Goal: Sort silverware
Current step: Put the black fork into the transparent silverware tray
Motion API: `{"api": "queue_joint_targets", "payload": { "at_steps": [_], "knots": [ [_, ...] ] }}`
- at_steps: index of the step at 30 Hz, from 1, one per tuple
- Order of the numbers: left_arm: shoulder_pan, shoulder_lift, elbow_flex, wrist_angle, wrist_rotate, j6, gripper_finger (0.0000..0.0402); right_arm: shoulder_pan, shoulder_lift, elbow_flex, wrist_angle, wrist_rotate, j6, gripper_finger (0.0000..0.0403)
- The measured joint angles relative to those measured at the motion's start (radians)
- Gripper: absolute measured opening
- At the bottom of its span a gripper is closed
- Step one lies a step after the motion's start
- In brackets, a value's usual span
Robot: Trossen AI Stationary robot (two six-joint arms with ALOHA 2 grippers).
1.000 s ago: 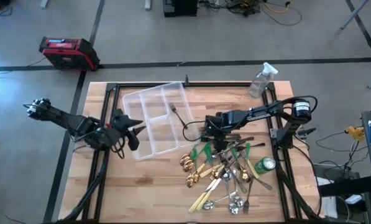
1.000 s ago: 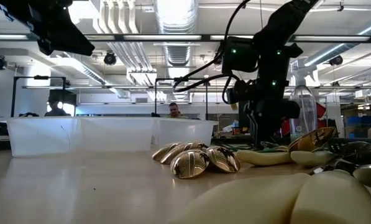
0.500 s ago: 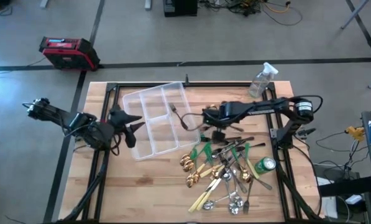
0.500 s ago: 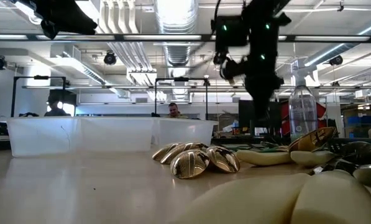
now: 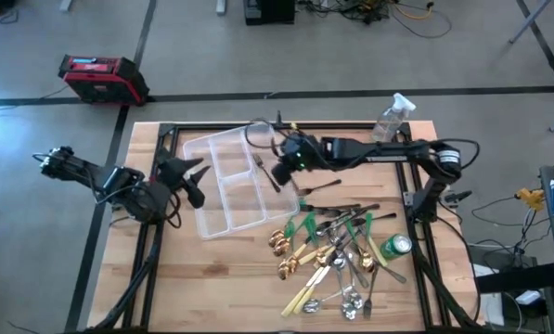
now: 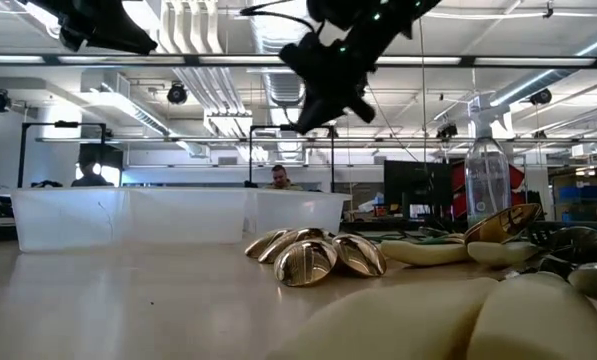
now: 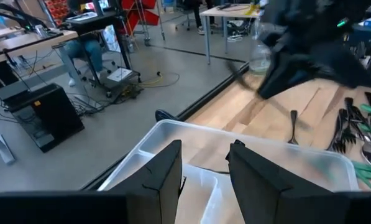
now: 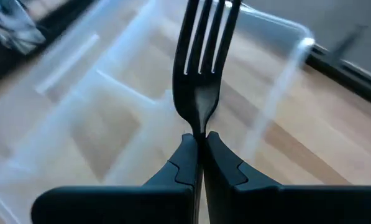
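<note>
Right pincer [image 8: 202, 140]: fingers pressed together on the neck of a dark metal fork [image 8: 205, 56], tines pointing away from the wrist; seen from above, it [image 5: 282, 170] hangs over the right-hand part of the tray.
Held fork: in the air above the tray, not touching it; in the high view a dark streak [image 5: 273, 178] below the pincer.
Clear plastic divided tray [image 5: 223, 147]: lies tilted on the wooden tabletop [image 5: 212, 278], left of centre; a second dark fork [image 5: 257, 161] lies inside one of its right-hand compartments.
Left pincer [image 5: 189, 179]: fingers [image 7: 162, 177] standing apart, holding nothing; poised at the tray's left edge, with the far rim beyond the fingertips in the left wrist view.
Pile of silverware [image 5: 337, 255]: dark forks, gold spoons [image 6: 313, 257], silver spoons, green-handled and cream-handled pieces, heaped right of the tray.
Green can [image 5: 395, 245]: lies at the pile's right edge.
Clear spray bottle [image 5: 390, 119]: upright at the far right corner.
</note>
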Motion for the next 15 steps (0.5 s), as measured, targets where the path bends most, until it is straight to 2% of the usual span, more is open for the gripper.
{"api": "queue_joint_targets", "payload": {
  "at_steps": [5,15],
  "knots": [
    [0.005,-0.001,0.021,-0.004,0.001,0.019,0.0118,-0.035,0.148,0.104,0.021,-0.113,0.026,0.0],
    [0.005,0.006,0.028,-0.054,0.036,-0.004,0.0119,-0.114,0.385,0.236,-0.068,-0.104,0.104,0.0001]
  ]
}}
